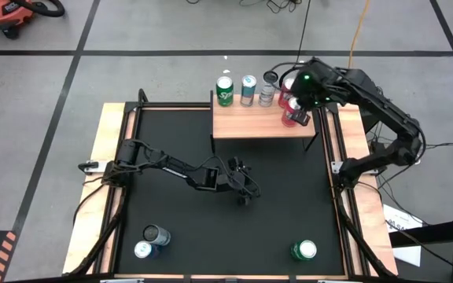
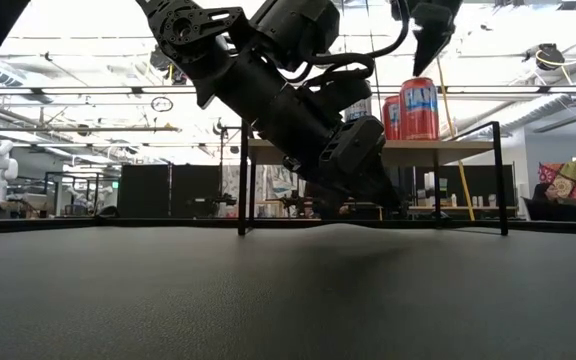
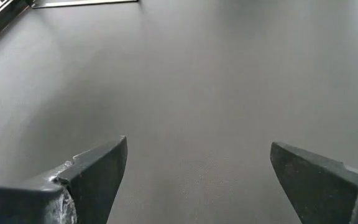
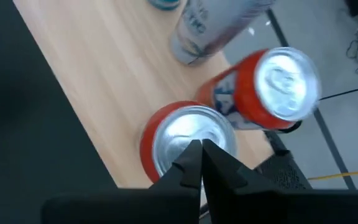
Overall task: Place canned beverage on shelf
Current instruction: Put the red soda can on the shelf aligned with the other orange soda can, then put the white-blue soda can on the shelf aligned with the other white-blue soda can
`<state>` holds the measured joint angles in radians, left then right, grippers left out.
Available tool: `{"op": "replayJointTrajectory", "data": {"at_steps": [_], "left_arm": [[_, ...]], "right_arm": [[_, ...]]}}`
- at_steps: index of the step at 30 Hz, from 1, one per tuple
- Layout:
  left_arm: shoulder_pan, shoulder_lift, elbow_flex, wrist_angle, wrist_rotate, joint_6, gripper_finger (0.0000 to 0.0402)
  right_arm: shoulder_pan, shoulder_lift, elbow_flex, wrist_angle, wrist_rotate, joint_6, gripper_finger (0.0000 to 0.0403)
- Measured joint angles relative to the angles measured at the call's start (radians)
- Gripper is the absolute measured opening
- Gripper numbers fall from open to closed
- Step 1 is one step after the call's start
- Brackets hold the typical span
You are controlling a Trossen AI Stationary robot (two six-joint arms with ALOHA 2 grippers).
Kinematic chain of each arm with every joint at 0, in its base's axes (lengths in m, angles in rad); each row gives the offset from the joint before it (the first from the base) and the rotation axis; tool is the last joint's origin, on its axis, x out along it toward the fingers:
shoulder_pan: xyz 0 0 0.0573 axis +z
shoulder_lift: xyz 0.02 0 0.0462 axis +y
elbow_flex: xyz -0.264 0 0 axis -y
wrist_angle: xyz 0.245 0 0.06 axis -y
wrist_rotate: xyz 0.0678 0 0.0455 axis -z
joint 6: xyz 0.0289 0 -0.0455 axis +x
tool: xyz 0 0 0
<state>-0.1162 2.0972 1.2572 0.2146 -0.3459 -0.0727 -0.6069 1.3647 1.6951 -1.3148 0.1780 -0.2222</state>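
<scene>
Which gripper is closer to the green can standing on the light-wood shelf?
Right. The right gripper hovers above the red cans at the shelf's other end; the left gripper hangs over the black table, farther from the green can.

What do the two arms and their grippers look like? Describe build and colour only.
Both arms are dark, jointed and boxy, with black cables along their links. The right arm shows a small green light near its wrist. The left gripper has two dark wedge-shaped fingers, one scuffed pale along an edge. The right gripper has tapered black fingers.

Bright ceiling lights (image 2: 528, 20) wash out the low view's background, leaving my left arm (image 2: 288, 110) a dark silhouette. Glare flares off the red can (image 4: 188, 140) top; my fingers there blur.
</scene>
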Motion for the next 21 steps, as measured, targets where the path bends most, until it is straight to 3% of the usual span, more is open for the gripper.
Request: {"op": "replayJointTrajectory", "data": {"at_steps": [10,14,17,21], "left_arm": [[0.01,0.0,0.0,0.007,-0.012,0.0,0.0396],[0.007,-0.003,0.0,0.003,-0.036,0.005,0.0396],[-0.001,-0.024,0.0,0.002,-0.058,0.029,0.0396],[-0.022,-0.082,0.0,-0.041,-0.109,0.036,0.0395]], "right_arm": [[0.002,-0.126,0.002,0.026,-0.001,0.088,0.0018],[0.027,-0.185,0.002,0.012,-0.068,0.158,0.0044],[0.075,-0.23,0.003,-0.005,-0.146,0.215,0.0065],[0.193,-0.271,-0.016,0.0,-0.163,0.294,0.009]]}}
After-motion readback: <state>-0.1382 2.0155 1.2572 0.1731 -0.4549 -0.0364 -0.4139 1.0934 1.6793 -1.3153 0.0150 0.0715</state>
